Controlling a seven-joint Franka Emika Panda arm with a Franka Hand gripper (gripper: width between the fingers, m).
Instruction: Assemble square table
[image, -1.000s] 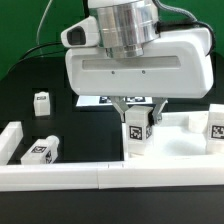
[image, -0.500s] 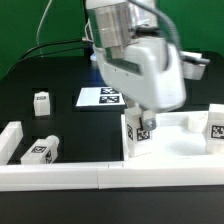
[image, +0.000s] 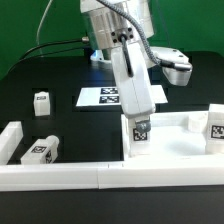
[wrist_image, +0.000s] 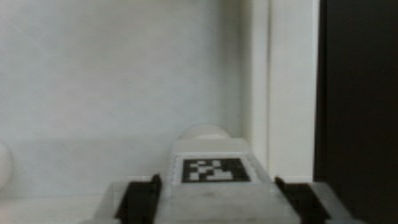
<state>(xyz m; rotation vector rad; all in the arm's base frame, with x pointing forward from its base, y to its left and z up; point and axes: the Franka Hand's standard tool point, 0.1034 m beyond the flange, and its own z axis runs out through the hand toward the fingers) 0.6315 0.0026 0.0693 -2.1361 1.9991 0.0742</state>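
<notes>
The square table's white slab (image: 178, 143) lies at the exterior view's right, behind the low white wall. One white tagged leg (image: 138, 136) stands upright at the slab's near left corner, and my gripper (image: 137, 122) is shut on it from above. In the wrist view this leg (wrist_image: 217, 168) sits between my two dark fingers (wrist_image: 143, 198), over the slab's pale surface (wrist_image: 107, 90). A second leg (image: 214, 128) stands at the slab's right edge. Two loose legs lie to the left, one upright (image: 41, 102) and one on its side (image: 40, 150).
The marker board (image: 101, 97) lies flat on the black table behind my arm. A long low white wall (image: 60, 178) runs along the front, with a short return at the left (image: 10, 138). Cables trail at the back left.
My hand has turned about its upright axis, from broadside to the camera to edge-on, with the leg still in its grip. The leg stays at the same corner.
</notes>
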